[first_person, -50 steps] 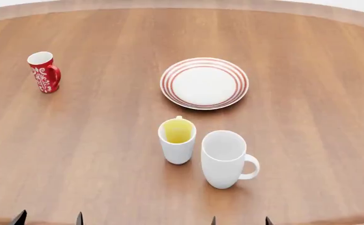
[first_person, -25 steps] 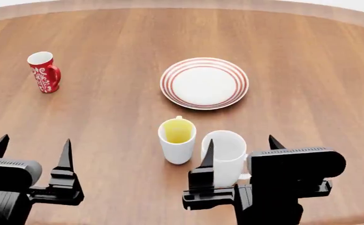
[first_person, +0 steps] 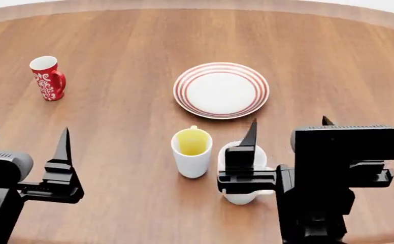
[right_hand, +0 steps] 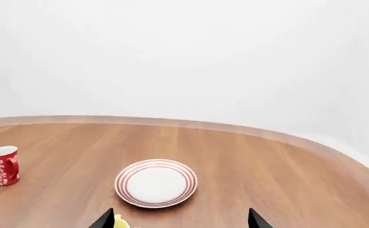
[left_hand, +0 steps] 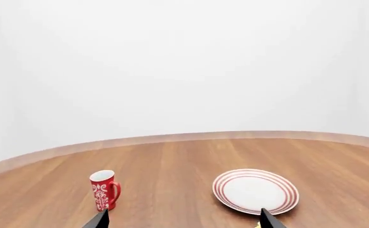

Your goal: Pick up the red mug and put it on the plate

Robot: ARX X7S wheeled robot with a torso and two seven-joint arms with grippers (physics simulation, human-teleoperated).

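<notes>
The small red mug (first_person: 48,78) with white floral pattern stands upright at the far left of the wooden table; it also shows in the left wrist view (left_hand: 104,190) and the right wrist view (right_hand: 4,165). The white plate with red rings (first_person: 221,90) lies at the table's middle, also in the wrist views (left_hand: 255,191) (right_hand: 156,183). My left gripper (first_person: 26,138) is open and empty near the table's front left, well short of the red mug. My right gripper (first_person: 289,128) is open and empty above the large white mug.
A white mug with yellow inside (first_person: 191,152) stands in front of the plate. A larger plain white mug (first_person: 241,175) stands right of it, partly hidden behind my right gripper. The round table's edge (first_person: 197,5) curves along the back.
Both arms have risen into the head view from the bottom edge and moved forward over the table. The right gripper now covers part of the large white mug. The mugs and plate have not moved.
</notes>
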